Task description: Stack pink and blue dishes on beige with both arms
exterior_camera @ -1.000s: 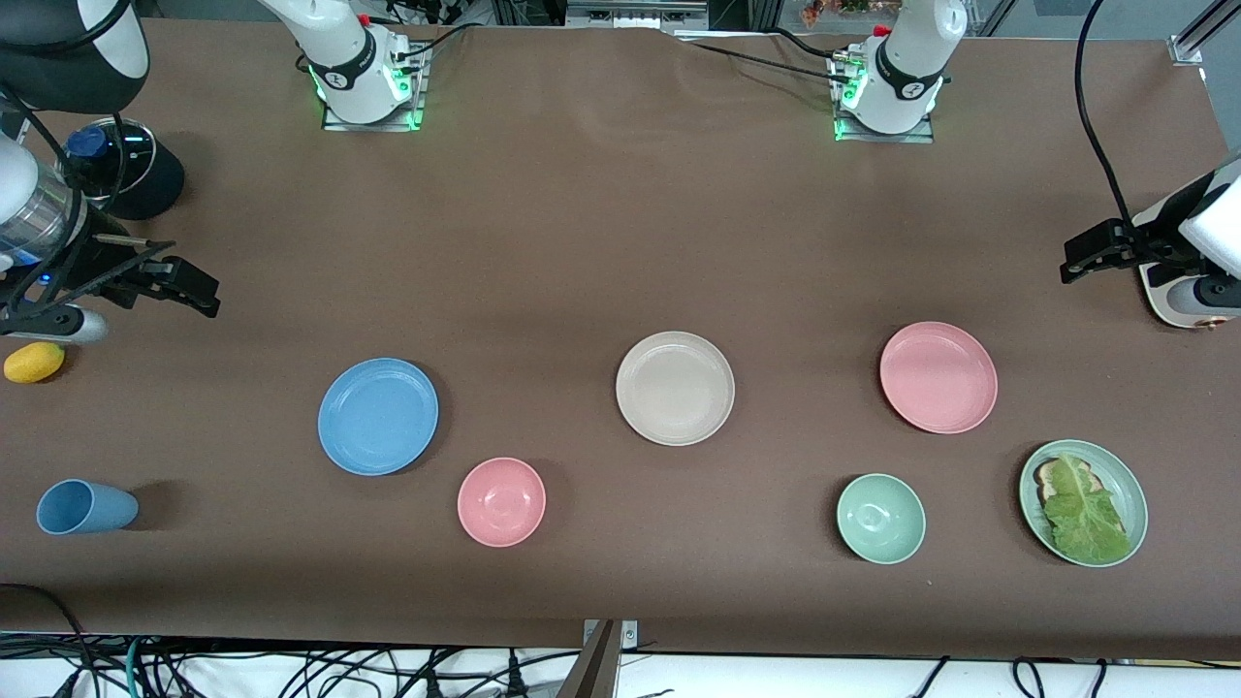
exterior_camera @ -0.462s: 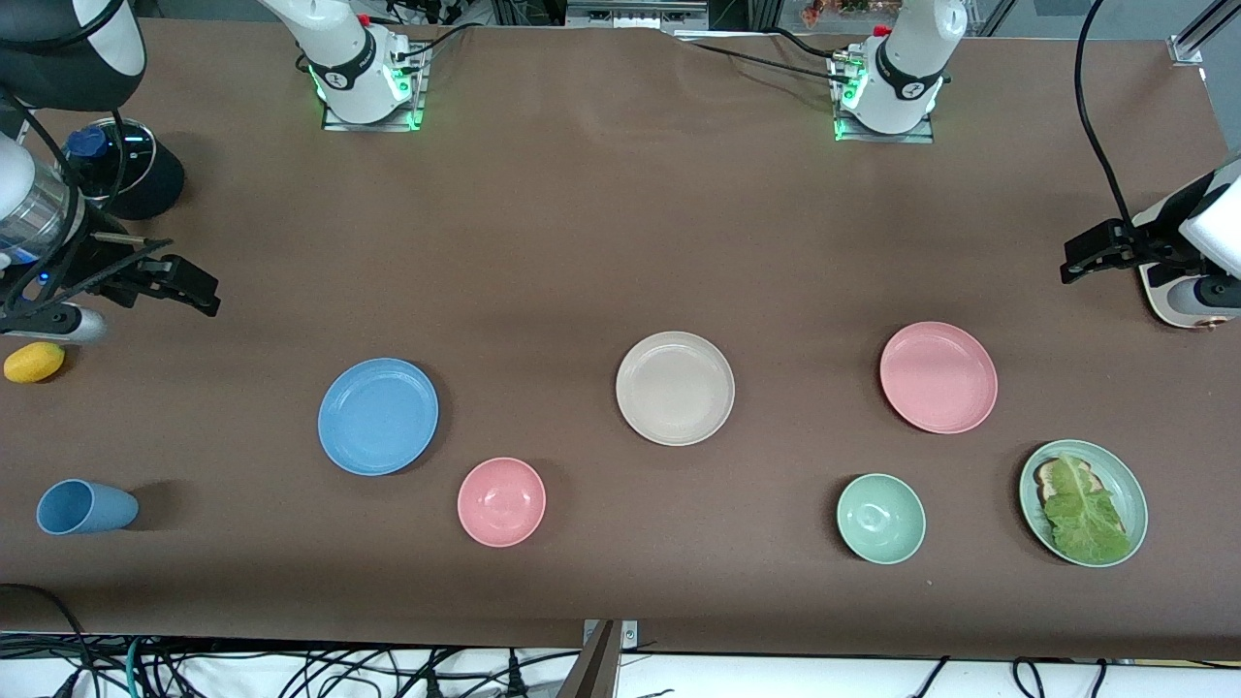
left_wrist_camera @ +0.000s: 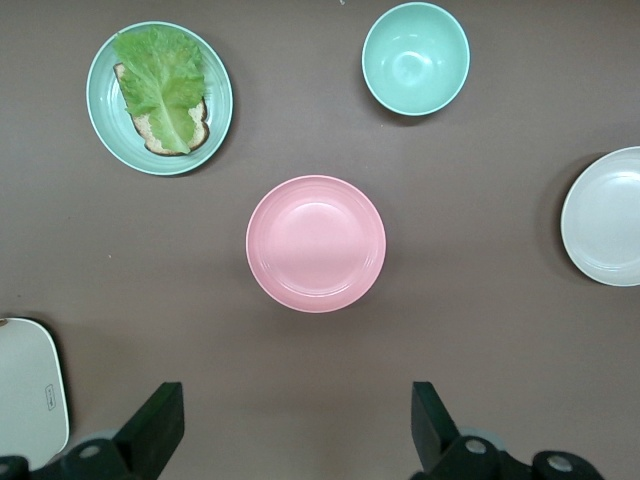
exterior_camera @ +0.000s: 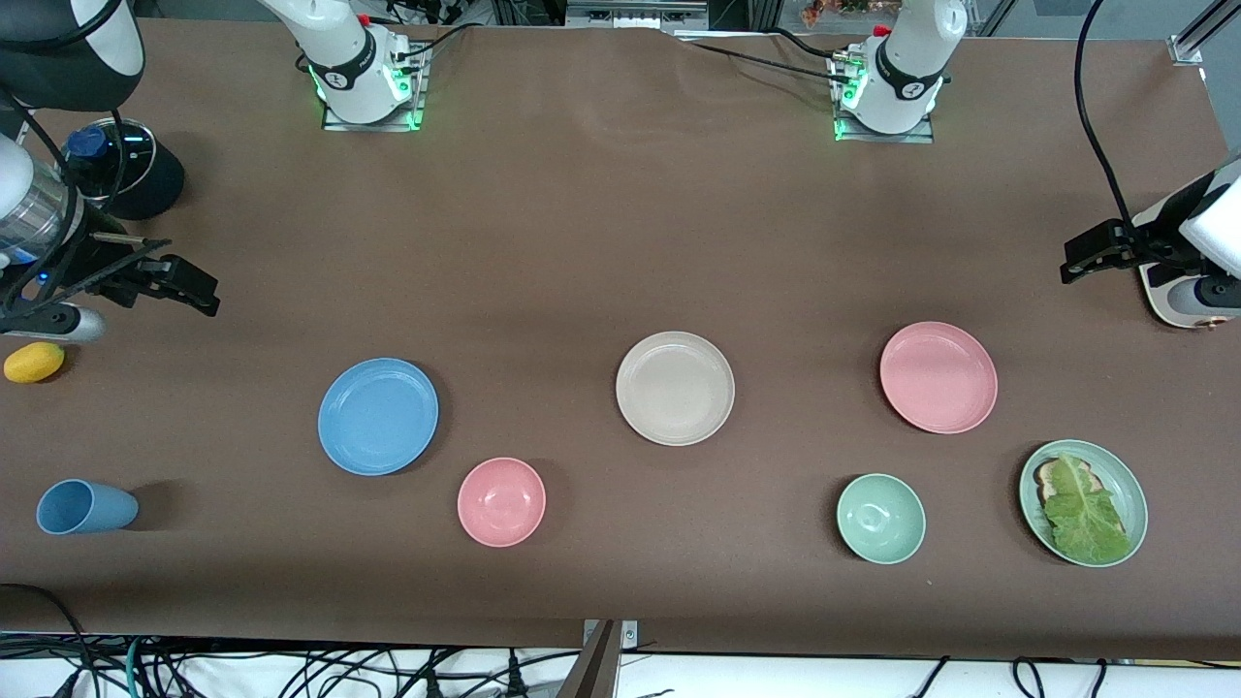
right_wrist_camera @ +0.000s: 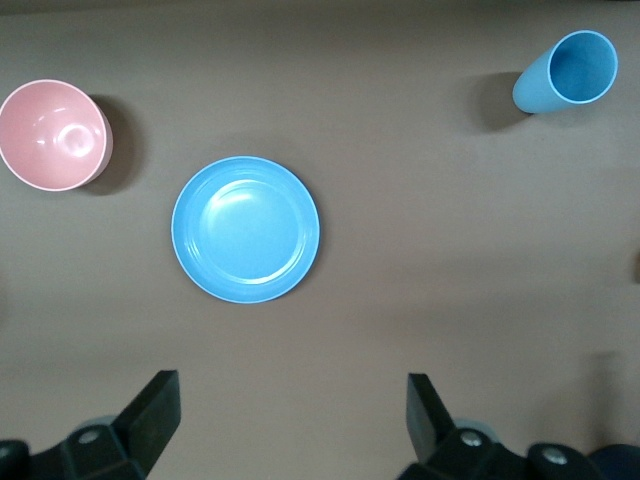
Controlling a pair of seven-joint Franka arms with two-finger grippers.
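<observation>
The wide, shallow cream-beige plastic plate (exterior_camera: 675,388) is seen bare at the middle of the brown table (exterior_camera: 582,223), with nothing stacked on it. The matching light blue plastic plate (exterior_camera: 378,417) lies flat toward the right arm's end of the table, well apart from the beige plate, and the matching pink plastic plate (exterior_camera: 938,377) lies flat toward the left arm's end, equally untouched. No part of the stacking is judged done: both plates remain to be lifted and set on the beige one.

The left end effector (left_wrist_camera: 290,425) is held high over the table at its own end, its fingers spread wide and empty, with the pink plate in its wrist view. The right end effector (right_wrist_camera: 285,420) is held likewise at the opposite end, fingers apart and empty, with the blue plate in its view.

Nearer to the front camera are a small pink bowl (exterior_camera: 501,501), a mint-green bowl (exterior_camera: 880,519), a light blue cup (exterior_camera: 82,507) on its side and a green plate with lettuce on bread (exterior_camera: 1083,502).
</observation>
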